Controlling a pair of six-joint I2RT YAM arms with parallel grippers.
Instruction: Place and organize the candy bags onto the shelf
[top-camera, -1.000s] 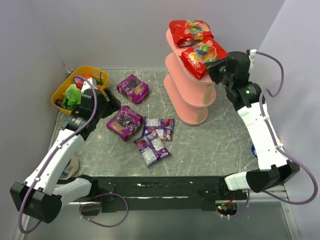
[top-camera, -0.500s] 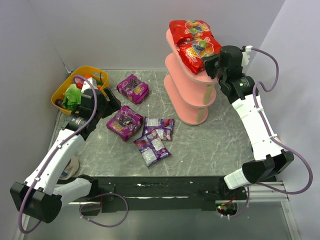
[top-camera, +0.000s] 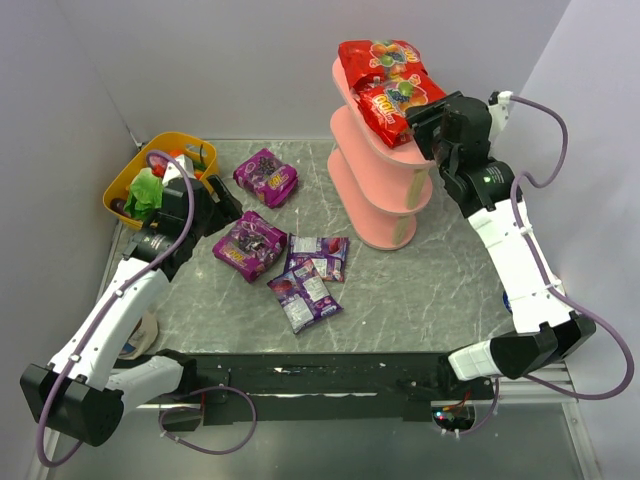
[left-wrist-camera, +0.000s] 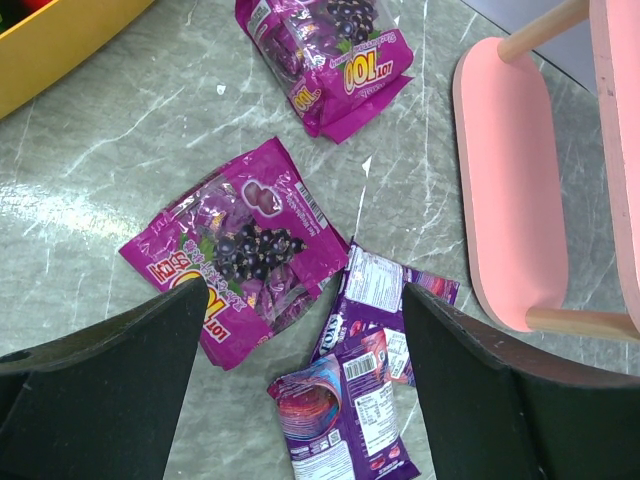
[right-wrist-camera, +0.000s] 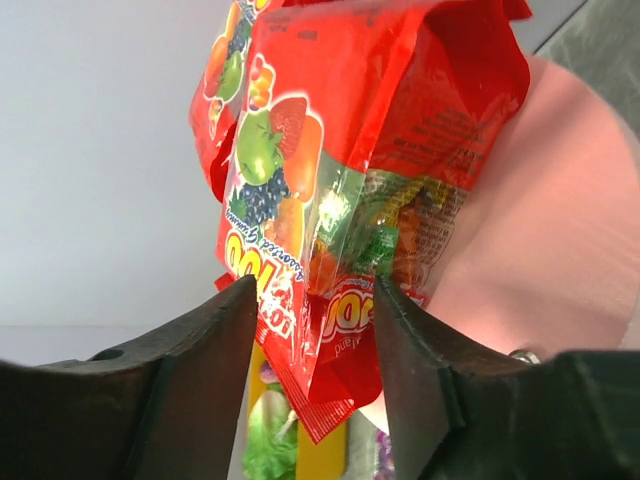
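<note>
Overhead, the grey-green tabletop (top-camera: 430, 280), veined white like marble, sits closed in by plain pale walls (top-camera: 230, 60) at the back and on both sides. A black rail (top-camera: 330, 375) runs along its near edge. Toward the far right stands the pink shelf (top-camera: 382, 212), 3 oval boards stacked on uprights. 2 red candy bags (top-camera: 380, 58) lie on the top board, one behind the other. On the nearer red bag (top-camera: 398, 100), 1 corner sticks out past the board's edge. The right gripper (top-camera: 420, 122) is at that corner with its jaws partly spread. In the wrist view its fingers (right-wrist-camera: 200, 380) stand either side of the corner, and I cannot tell whether they touch it. 4 purple candy bags (top-camera: 250, 245) lie flat on the marble left of the shelf. 1 is farther back, near the yellow basket (top-camera: 128, 178) in the far-left corner. The other 3 cluster nearer, 2 of them overlapping. The left gripper (left-wrist-camera: 305, 292) hovers above that cluster, jaws spread wide, holding nothing. Toy vegetables (top-camera: 145, 192) fill the basket.
</note>
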